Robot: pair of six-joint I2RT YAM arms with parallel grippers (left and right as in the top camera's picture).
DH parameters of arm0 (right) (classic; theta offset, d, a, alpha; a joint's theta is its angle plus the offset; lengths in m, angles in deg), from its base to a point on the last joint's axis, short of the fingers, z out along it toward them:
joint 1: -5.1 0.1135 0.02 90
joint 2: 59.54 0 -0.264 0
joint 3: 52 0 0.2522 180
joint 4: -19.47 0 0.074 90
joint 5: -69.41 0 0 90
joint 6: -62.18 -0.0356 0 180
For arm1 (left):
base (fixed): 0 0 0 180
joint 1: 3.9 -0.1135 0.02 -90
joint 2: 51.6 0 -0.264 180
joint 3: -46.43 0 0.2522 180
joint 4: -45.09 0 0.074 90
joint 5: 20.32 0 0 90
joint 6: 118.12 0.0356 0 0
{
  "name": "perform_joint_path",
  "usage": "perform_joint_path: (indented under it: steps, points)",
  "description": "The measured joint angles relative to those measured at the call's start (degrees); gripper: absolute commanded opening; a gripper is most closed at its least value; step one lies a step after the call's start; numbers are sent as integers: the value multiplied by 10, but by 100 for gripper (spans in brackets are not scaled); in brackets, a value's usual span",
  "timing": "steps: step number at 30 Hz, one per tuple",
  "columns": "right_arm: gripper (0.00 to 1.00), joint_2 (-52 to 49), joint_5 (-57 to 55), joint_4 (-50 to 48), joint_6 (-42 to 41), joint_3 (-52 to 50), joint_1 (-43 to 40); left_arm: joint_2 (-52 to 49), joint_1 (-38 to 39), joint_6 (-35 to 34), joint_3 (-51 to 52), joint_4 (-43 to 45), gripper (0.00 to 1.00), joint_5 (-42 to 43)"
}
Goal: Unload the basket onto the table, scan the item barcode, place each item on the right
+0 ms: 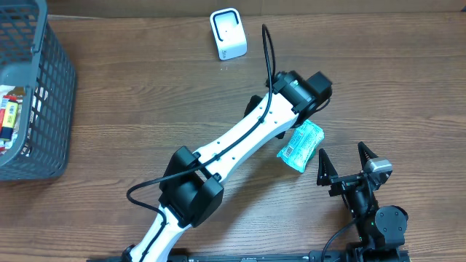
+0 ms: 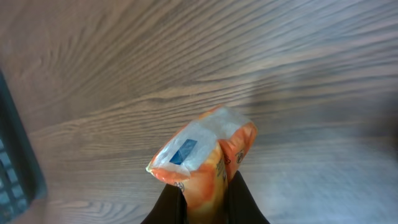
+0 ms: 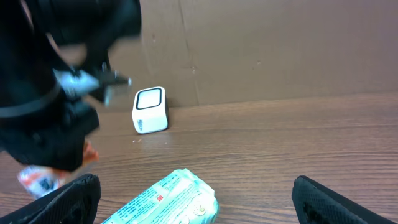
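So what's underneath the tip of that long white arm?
From overhead, a teal packet pokes out, its upper edge covered by the arm. Hidden completely from above is an orange packet, clamped in the left end effector; the wrist camera shows it.

**Overhead view:** soft, even light from above. The white arm (image 1: 240, 138) casts a faint, diffuse shadow on the brown table (image 1: 145, 102). The white scanner (image 1: 228, 33) at upper centre is nearly washed out.

**Left wrist view:** the whole frame is soft and the wood grain is smeared. Pale glare sits on top of the packet (image 2: 205, 155), and the basket (image 2: 15, 168) at the left edge is a dark blur.

**Right wrist view:** dimmer and warmer, with the arm at upper left blurred.
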State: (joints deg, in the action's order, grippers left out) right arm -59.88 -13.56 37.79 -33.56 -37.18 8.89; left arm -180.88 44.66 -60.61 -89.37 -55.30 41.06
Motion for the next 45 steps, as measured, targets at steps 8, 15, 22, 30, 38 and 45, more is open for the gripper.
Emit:
perform_joint_path:
  steps: [8, 15, 22, 30, 38, 45]
  points:
    - [100, 0, 0, 0, 0, 0, 0, 0, -47, -37, 123, 105, 4, 17]
    - [100, 0, 0, 0, 0, 0, 0, 0, -68, -40, 152, 150, 13, 50]
    - [100, 0, 0, 0, 0, 0, 0, 0, -66, -45, 171, 165, 26, 60]
    - [100, 0, 0, 0, 0, 0, 0, 0, -66, -47, 175, 174, 20, 67]
    - [100, 0, 0, 0, 0, 0, 0, 0, -66, -47, 175, 182, 16, 85]
    - [100, 0, 0, 0, 0, 0, 0, 0, -67, -35, 175, 184, 20, 86]
